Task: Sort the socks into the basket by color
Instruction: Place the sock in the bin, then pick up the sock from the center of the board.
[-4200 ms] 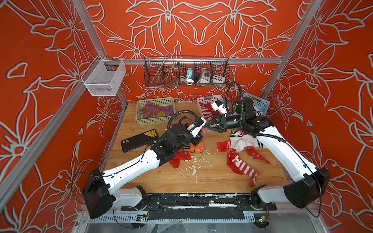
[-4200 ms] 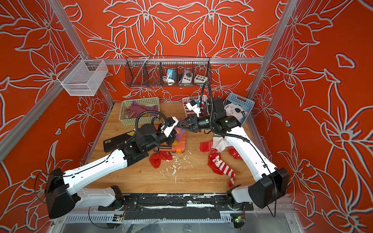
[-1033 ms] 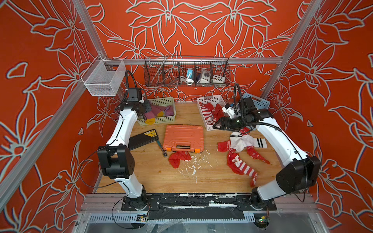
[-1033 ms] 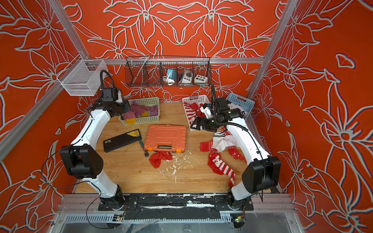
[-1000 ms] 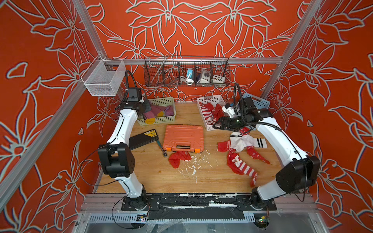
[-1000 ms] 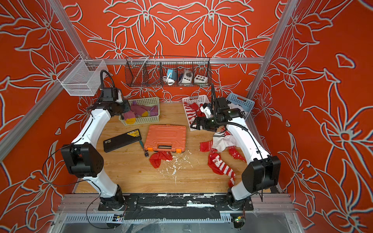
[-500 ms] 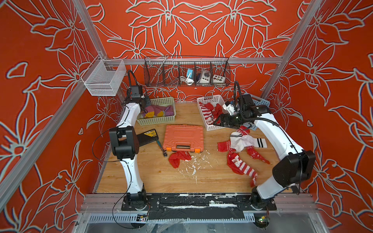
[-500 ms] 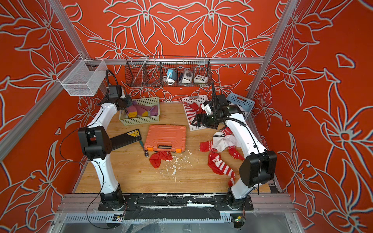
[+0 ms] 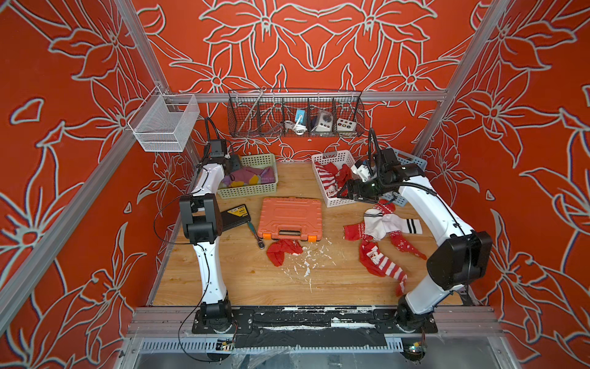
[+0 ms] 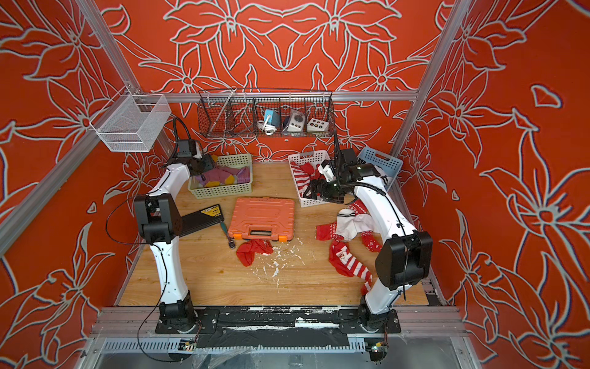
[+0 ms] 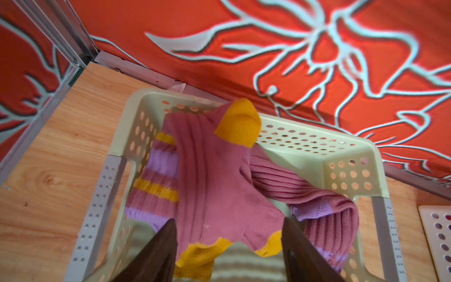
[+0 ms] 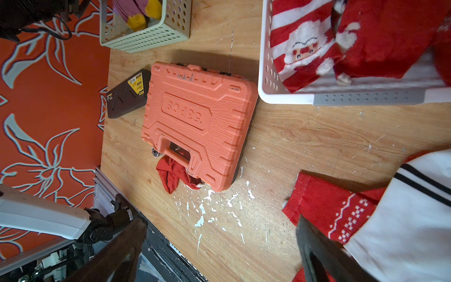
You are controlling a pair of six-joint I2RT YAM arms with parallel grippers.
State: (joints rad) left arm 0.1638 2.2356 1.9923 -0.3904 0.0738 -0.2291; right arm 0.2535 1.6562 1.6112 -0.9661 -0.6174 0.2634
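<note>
My left gripper (image 11: pixel 228 227) hangs open over the green basket (image 9: pixel 249 191) at the back left. A purple sock with mustard toe (image 11: pixel 214 175) lies loose between its jaws on other purple socks (image 10: pixel 223 177). My right gripper (image 12: pixel 219 224) is open and empty, in the air by the front of the white basket (image 9: pixel 332 156), which holds red socks (image 12: pixel 305 48). On the table lie a white sock (image 9: pixel 386 222), a red striped sock (image 9: pixel 383 265), a red snowflake sock (image 9: pixel 405 246) and a red sock (image 9: pixel 282 252) at the orange case.
An orange tool case (image 9: pixel 290 217), a black box (image 9: pixel 234 215) and a ratchet (image 9: pixel 255 233) lie mid-table. A blue basket (image 9: pixel 412 161) stands at the back right behind my right arm. A wire rack (image 9: pixel 295 118) and a mesh basket (image 9: pixel 162 124) hang on the walls.
My left gripper has opened over the green basket and let go of the purple sock. The right gripper has drifted slightly toward the white basket, still open.
</note>
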